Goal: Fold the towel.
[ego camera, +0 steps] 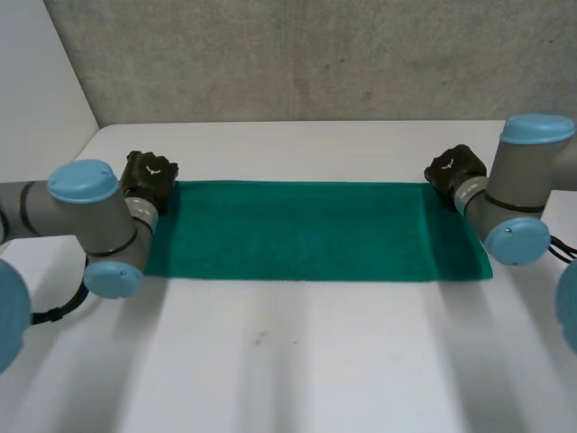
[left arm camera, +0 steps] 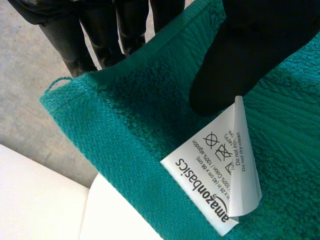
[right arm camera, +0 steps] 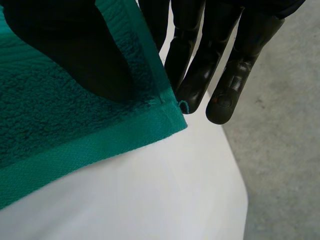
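**A:** Where is the towel to be found?

**B:** The near part of the bench [ego camera: 297, 361] is bare. Past it, the green towel [ego camera: 306, 233] is held up by its far corners over the bench's middle. Its long edges run parallel to the bench's near edge, and its two near corners lie free.

**A:** And how are the hands placed?

**B:** Both are set at the towel's far corners. By the left hand [ego camera: 149, 176] the far-left corner is pinched, with the thumb [left arm camera: 240, 55] on top and the fingers [left arm camera: 107, 30] behind the cloth. A care label [left arm camera: 215, 185] is turned up just beside that thumb. By the right hand [ego camera: 455, 169] the far-right corner is gripped in the same way, thumb [right arm camera: 75, 55] above and straight fingers [right arm camera: 227, 85] beneath the hem. Behind them a grey wall [ego camera: 297, 54] is seen.

**A:** What could go wrong from here?

**B:** The right-hand pinch appears to be taken very close to the hem, so that corner could be lost as the cloth's weight is lifted. If one corner is dropped, or the hands are moved unevenly, a skewed fold would be expected. If too little height is gained, the towel could be dragged across the bench rather than laid over itself. The label might also be left showing.
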Robot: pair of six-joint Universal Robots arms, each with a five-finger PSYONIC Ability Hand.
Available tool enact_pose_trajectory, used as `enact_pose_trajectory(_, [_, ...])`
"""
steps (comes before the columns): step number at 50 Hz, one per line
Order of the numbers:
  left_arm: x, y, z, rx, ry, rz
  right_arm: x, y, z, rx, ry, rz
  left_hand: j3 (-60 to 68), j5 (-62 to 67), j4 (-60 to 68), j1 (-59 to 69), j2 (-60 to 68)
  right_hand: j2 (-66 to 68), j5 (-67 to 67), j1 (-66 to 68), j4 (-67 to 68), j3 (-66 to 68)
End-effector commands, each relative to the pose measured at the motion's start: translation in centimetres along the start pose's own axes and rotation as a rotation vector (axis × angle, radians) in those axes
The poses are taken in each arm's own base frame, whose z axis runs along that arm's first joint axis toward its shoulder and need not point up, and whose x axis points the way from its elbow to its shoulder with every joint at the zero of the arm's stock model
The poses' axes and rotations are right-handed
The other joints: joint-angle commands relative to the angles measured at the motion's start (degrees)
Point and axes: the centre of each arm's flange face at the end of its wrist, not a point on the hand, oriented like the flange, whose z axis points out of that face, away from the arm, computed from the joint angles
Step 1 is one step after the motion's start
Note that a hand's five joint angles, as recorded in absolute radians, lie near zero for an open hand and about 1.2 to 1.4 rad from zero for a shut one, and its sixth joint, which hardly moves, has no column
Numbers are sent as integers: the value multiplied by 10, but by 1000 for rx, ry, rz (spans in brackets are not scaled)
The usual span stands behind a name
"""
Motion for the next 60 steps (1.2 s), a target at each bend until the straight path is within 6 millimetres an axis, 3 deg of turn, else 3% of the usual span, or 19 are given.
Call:
enact_pose_trajectory(1, [14, 8, 14, 69, 12, 1, -15, 4, 22, 28, 68, -5, -585, -553, -584, -557, -587, -574, -568, -462, -583, -580])
enact_pose_trajectory(2, [15, 7, 13, 84, 19, 3, -15, 4, 22, 28, 68, -5, -543, -511, -542, -515, -545, -574, -568, -462, -583, -580])
enact_pose_trajectory(7, [10, -10, 10, 182, -6, 3, -22, 6, 20, -3, 68, 29, -585, -553, -584, -557, -587, -574, -568, -462, -583, -580])
enact_pose_trajectory(11, [1, -21, 3, 202, -33, 0, -1, -11, 2, 24, 80, 162, -585, -553, -584, -557, -587, -574, -568, -462, -583, -580])
enact_pose_trajectory(12, [-2, -25, -2, 201, -37, -2, 10, -16, -8, 35, 79, 222, -585, -553, -584, -557, -587, -574, -568, -462, -583, -580])
enact_pose_trajectory(14, [-7, -28, -8, 196, -42, -2, 14, -21, -19, 47, 60, 271, -585, -553, -584, -557, -587, -574, -568, -462, -583, -580])
enact_pose_trajectory(21, [-18, -37, -43, 158, -37, -18, 14, -33, -70, 60, -65, 397, -585, -553, -584, -557, -587, -574, -568, -462, -583, -580])
enact_pose_trajectory(23, [-20, -38, -51, 151, -31, -27, 10, -29, -78, 44, -94, 408, -585, -553, -584, -557, -587, -574, -568, -462, -583, -580])
enact_pose_trajectory(27, [-23, -41, -70, 139, -19, -70, 4, 0, -92, -73, -152, 456, -585, -553, -584, -557, -587, -574, -568, -462, -583, -580])
enact_pose_trajectory(37, [-23, -41, -90, 120, 4, -136, -5, 33, -94, -184, -185, 496, -585, -553, -584, -557, -587, -506, -500, -394, -515, -512])
enact_pose_trajectory(38, [-23, -41, -90, 120, 4, -136, -8, 45, -89, -210, -186, 506, -585, -553, -584, -557, -587, -452, -447, -341, -462, -458])
enact_pose_trajectory(41, [-19, -41, -92, 120, 13, -136, -10, 53, -84, -218, -178, 511, -585, -553, -584, -557, -587, -348, -342, -236, -357, -354])
enact_pose_trajectory(42, [-19, -41, -92, 119, 13, -134, -8, 58, -80, -214, -160, 511, -585, -553, -584, -557, -587, -204, -199, -93, -214, -210])
enact_pose_trajectory(43, [-18, -41, -93, 119, 16, -136, -8, 58, -80, -214, -160, 511, -585, -553, -584, -557, -587, -203, -197, -91, -212, -209])
enact_pose_trajectory(45, [-18, -40, -93, 117, 16, -136, 1, 65, -75, -210, -118, 512, -585, -553, -584, -557, -587, 124, 130, 236, 115, 118])
enact_pose_trajectory(50, [-18, -41, -95, 118, 18, -136, 32, 89, -70, -264, 41, 472, -585, -553, -584, -557, -587, 126, 132, 238, 117, 120])
enact_pose_trajectory(53, [-20, -43, -96, 121, 14, -138, 56, 89, -72, -250, 142, 419, -585, -553, -584, -557, -587, 126, 132, 238, 117, 120])
enact_pose_trajectory(55, [-23, -47, -98, 134, 8, -138, 78, 92, -77, -262, 209, 324, -585, -553, -584, -557, -587, 126, 132, 238, 117, 120])
enact_pose_trajectory(60, [-29, -53, -102, 150, -4, -139, 99, 98, -78, -293, 239, 107, -585, -553, -584, -557, -587, 126, 132, 238, 117, 120])
